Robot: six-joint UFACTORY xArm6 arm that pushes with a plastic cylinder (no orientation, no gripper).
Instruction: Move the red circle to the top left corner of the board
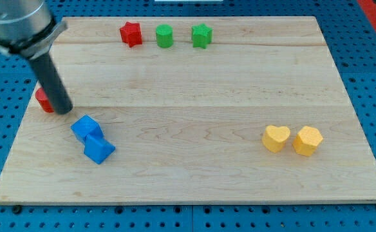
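Red circle, a small flat-topped red block (43,100): far left edge of the pale wooden board (194,77), about mid-height, mostly hidden behind my dark rod. Only a sliver shows, so I can't confirm its outline from here.

My tip (64,111) is touching or just beside the red circle on its right, lower side. No jaws on this rig, so nothing to open or close and nothing is held; contact is a bare push only.

Handling, my guess: small, light, rigid block, probably slides easily on smooth wood. A round side means it'll roll off the tip if contact is off-centre. Push point should be the side facing the view's bottom, centred, to drive it up along the left edge to the top left corner. It sits near the board edge, so any leftward component risks shoving it off. The tip looks too far right for that line right now; it likely needs repositioning below the block.

Next right: two blue blocks (92,139), angular, touching each other, below and right of the tip. Not in the path.

Top row, well apart from the target: red star block (131,33), green round-ish block (165,35), green star block (201,36).

Lower right: yellow heart block (276,138) just beside a yellow hexagon-ish block (308,140).

No brands, labels or readable writing anywhere. Blue perforated surface (368,38) surrounds the board.
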